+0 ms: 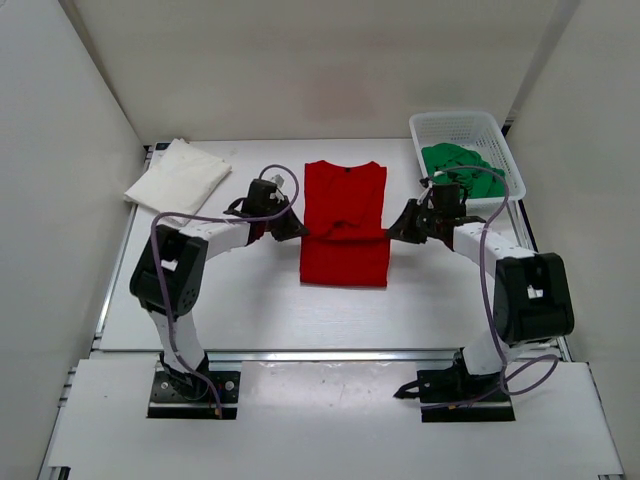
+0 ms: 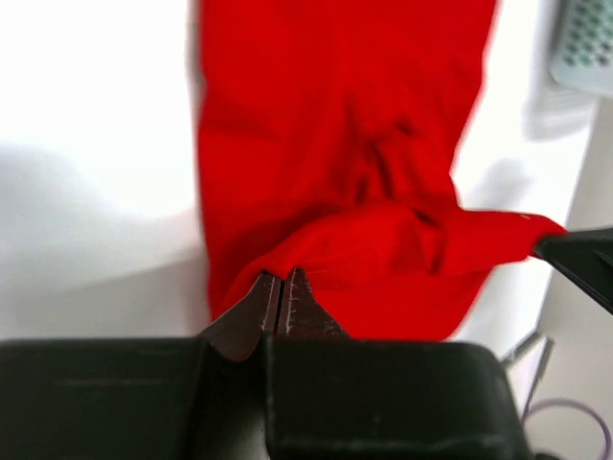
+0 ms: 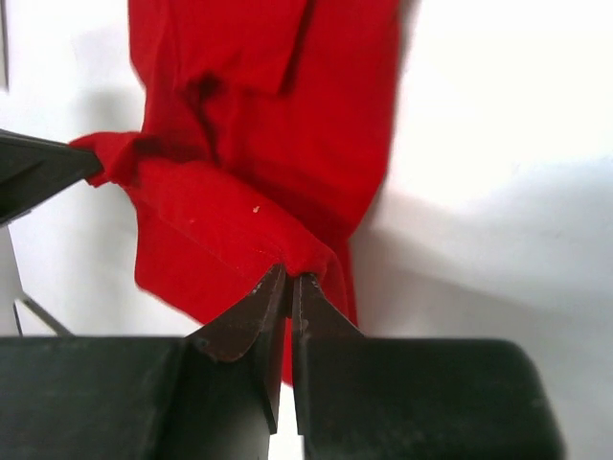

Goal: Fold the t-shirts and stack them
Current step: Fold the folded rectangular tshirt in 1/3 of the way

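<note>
Presently, left claw (image 1: 296, 228) and right claw (image 1: 393, 232) each pinch shut on opposite side edges of the red t-shirt (image 1: 345, 195), half folded at the middle of the surface (image 1: 250, 300); unequal travel or a slipping pinch would likely skew the crease

Lab test booth: white walls (image 1: 300, 70) enclose the robot table (image 1: 250, 310).

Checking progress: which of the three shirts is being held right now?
The red t-shirt mid-table: both the left gripper and right gripper are shut on its folded edge. The white t-shirt lies far left; the green t-shirt sits in the basket.
</note>
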`<state>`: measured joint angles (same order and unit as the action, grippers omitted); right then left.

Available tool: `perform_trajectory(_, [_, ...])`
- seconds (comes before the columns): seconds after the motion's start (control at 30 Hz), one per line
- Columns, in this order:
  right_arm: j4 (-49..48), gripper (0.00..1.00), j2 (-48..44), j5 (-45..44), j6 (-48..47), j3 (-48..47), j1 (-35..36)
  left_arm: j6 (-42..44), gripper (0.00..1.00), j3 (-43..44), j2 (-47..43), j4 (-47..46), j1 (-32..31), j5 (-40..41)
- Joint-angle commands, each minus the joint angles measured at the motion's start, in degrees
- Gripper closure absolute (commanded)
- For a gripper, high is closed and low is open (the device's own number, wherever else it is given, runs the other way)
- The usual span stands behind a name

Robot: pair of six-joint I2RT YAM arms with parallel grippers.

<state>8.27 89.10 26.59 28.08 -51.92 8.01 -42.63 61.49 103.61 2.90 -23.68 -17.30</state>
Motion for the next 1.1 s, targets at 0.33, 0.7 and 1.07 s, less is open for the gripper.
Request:
perform_trajectory(0.33, [-8.0, 0.84, 13.0, 0.3, 0.8, -9.5, -0.5, -4.2, 0.54, 2.5, 1.4, -10.1, 3.1, 0.9])
perform_trajectory(0.7, [-11.8, 0.84, -2.9, -13.1, -3.1, 2.3, 8.6, -3.9, 0.59, -13.8, -11.5, -14.8, -7.6, 3.8])
perform_trajectory(1.07, [-12.2, 1.00, 13.5, -8.7, -4.7, -7.7, 15.8, -3.9, 0.63, -17.1, -5.3, -16.6, -8.9, 3.6])
